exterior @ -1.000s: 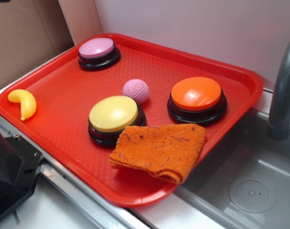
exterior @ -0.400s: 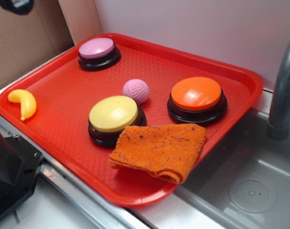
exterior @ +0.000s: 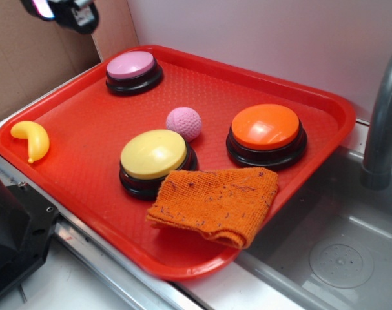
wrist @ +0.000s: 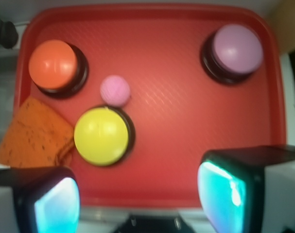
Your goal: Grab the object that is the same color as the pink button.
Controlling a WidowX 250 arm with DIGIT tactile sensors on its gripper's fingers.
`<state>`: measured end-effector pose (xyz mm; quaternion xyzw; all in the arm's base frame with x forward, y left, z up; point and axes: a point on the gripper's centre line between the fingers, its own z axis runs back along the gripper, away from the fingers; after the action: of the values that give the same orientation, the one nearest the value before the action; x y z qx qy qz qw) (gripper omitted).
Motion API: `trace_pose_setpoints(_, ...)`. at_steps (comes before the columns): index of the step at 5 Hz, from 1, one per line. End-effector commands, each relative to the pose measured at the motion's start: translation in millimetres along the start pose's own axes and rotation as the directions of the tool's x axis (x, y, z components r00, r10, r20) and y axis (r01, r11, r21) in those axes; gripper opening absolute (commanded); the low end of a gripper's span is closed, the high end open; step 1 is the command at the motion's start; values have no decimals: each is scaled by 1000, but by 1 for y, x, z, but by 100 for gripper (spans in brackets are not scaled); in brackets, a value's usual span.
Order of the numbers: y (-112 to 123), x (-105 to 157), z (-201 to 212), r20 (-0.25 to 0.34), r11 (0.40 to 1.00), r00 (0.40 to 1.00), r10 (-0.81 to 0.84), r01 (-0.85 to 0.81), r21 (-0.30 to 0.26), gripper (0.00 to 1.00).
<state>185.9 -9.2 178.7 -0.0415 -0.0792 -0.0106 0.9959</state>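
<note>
A small pink dimpled ball [exterior: 184, 123] lies in the middle of the red tray [exterior: 86, 116], just behind the yellow button; it also shows in the wrist view [wrist: 115, 90]. The pink button [exterior: 133, 70] with a black base stands at the tray's far left corner, and in the wrist view [wrist: 233, 51] at the upper right. My gripper [exterior: 63, 11] is high at the top left, above the tray's left edge, far from the ball. In the wrist view the gripper [wrist: 137, 199] is open and empty, its fingers wide apart.
A yellow button [exterior: 155, 158] and an orange button [exterior: 266, 132] stand on the tray. An orange cloth [exterior: 215, 201] lies at the tray's front edge. A yellow toy banana [exterior: 31, 139] lies at the left. A sink basin [exterior: 338, 252] and grey faucet [exterior: 383, 123] are at the right.
My gripper has come into view at the top left and moved right toward the tray. The things on the tray have not moved.
</note>
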Motion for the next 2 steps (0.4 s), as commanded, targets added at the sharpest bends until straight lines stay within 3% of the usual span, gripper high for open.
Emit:
trace_pose_setpoints(1, -3, 37, -48, 58, 999, 998, -21, 19, 39, 100)
trace_pose_setpoints(2, -5, 42, -69, 41, 998, 998, -48, 47, 29, 100)
